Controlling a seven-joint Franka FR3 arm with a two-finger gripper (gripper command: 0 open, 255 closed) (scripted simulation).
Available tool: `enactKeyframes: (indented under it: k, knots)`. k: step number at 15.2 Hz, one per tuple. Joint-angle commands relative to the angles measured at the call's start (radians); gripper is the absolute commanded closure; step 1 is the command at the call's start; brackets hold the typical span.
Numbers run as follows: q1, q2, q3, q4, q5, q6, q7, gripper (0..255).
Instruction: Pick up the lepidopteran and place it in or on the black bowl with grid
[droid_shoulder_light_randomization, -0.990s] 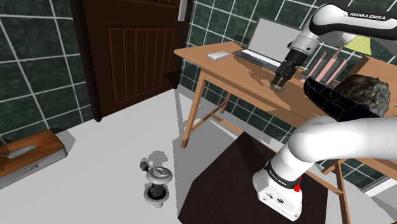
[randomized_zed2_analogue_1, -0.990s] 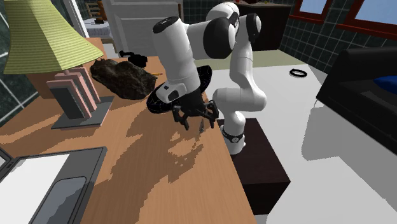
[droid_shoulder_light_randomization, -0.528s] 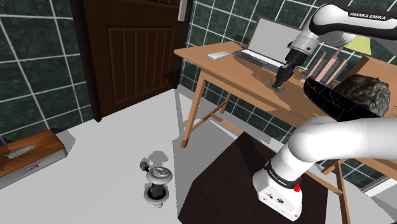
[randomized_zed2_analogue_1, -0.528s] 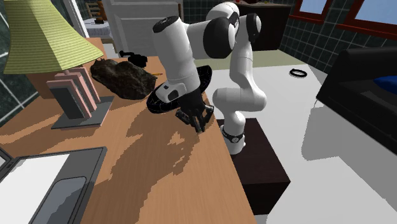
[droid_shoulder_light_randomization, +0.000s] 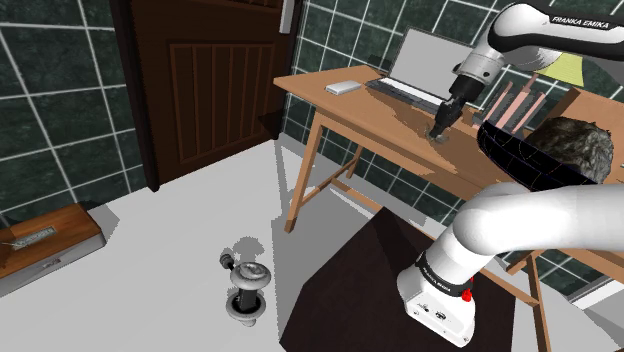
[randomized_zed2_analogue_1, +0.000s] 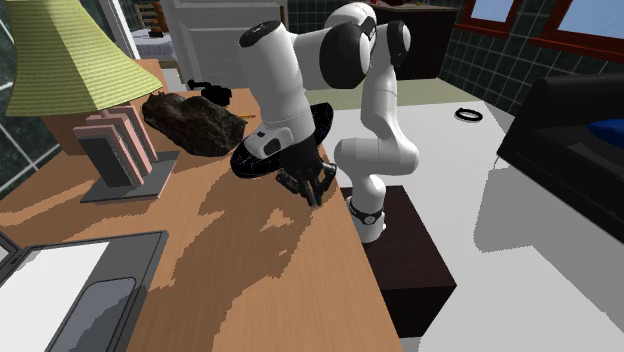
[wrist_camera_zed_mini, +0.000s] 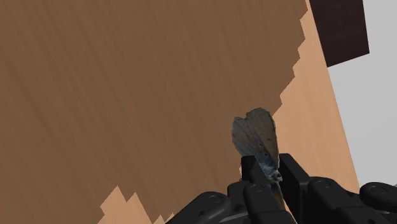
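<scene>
— What are you holding?

— A moth (wrist_camera_zed_mini: 256, 135). My gripper (wrist_camera_zed_mini: 270, 173) is clamped on it. The black fingers (wrist_camera_zed_mini: 292, 168) pinch it at the body, and a folded wing sticks out past their tips. The wing is grey-brown, rounded and finely veined, with bluish speckles near the body.

— Is it resting on anything?

— It is close over the surface (wrist_camera_zed_mini: 127, 95), near the edge by my dark, boxy stand (wrist_camera_zed_mini: 347, 28). I cannot tell whether the wing touches the wood. The top is wood with a fine, straight grain. It is pale where the light falls and deep brown in a jagged-edged shadow.

— And the bowl?

— The bowl (droid_shoulder_light_randomization: 515, 155) stands on the same surface, near the gripper, between it and a rock (randomized_zed2_analogue_1: 195, 122). It is black and smooth, crossed by thin pale lines in a grid. My arm covers much of it, so I cannot tell what lies in it.

— What is the rock like?

— Dark, lumpy and rough all over, a low irregular mound just beside the bowl. Farther along the surface a laptop (droid_shoulder_light_randomization: 415, 70) stands with its lid open, flat and grey.
</scene>
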Motion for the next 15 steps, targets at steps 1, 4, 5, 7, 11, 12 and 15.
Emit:
enactKeyframes:
  k: [1,4,5,7,11,12,15]
  knots:
    - [0.003,0.003,0.006,0.024,0.005,-0.023,0.002,255]
    - [0.008,0.008,0.015,0.067,0.015,-0.059,0.007,255]
    - [0.01,0.01,0.018,0.081,0.018,-0.071,0.008,255]
    - [0.014,0.016,0.023,0.11,0.024,-0.095,0.011,255]
    - [0.021,0.029,0.033,0.171,0.035,-0.143,0.016,255]
    - [0.023,0.032,0.035,0.187,0.038,-0.155,0.018,255]
    - [0.029,0.045,0.041,0.234,0.046,-0.19,0.021,255]
